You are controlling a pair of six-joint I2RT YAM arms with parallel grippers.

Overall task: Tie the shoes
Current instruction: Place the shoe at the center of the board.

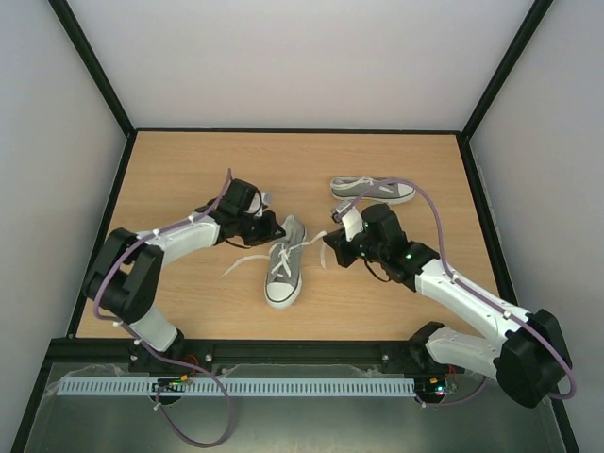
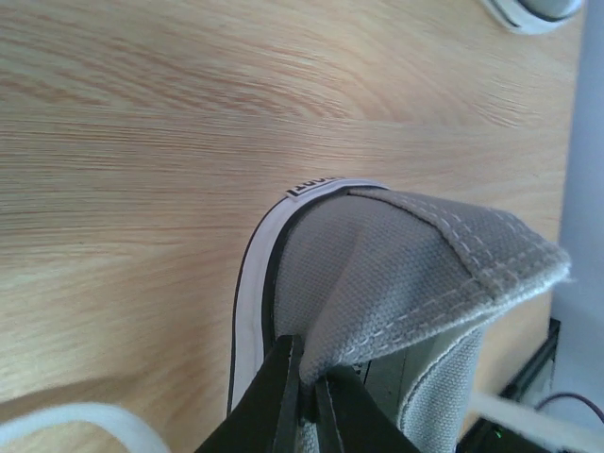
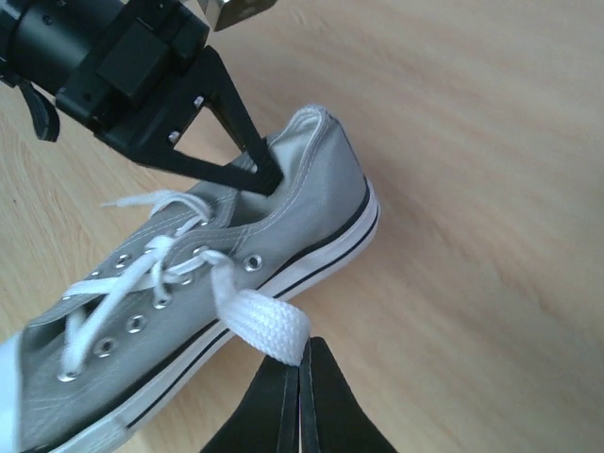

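One grey sneaker [image 1: 283,271] lies mid-table with its toe toward me; it also shows in the right wrist view [image 3: 245,241]. The second grey sneaker [image 1: 373,189] stands upright at the back right. My left gripper [image 1: 275,227] is shut on the heel collar of the near sneaker [image 2: 406,255], its jaws pinching the grey canvas [image 2: 307,377]. My right gripper [image 1: 330,249] is shut on a loop of that sneaker's white lace [image 3: 260,321], held just off the sneaker's right side [image 3: 300,363]. The other lace end [image 1: 241,262] trails on the wood to the left.
The wooden table [image 1: 189,179] is boxed in by black rails and pale walls. The left gripper's black body [image 3: 142,75] hangs over the sneaker's heel in the right wrist view. The second sneaker's sole [image 2: 533,11] shows at the top right of the left wrist view.
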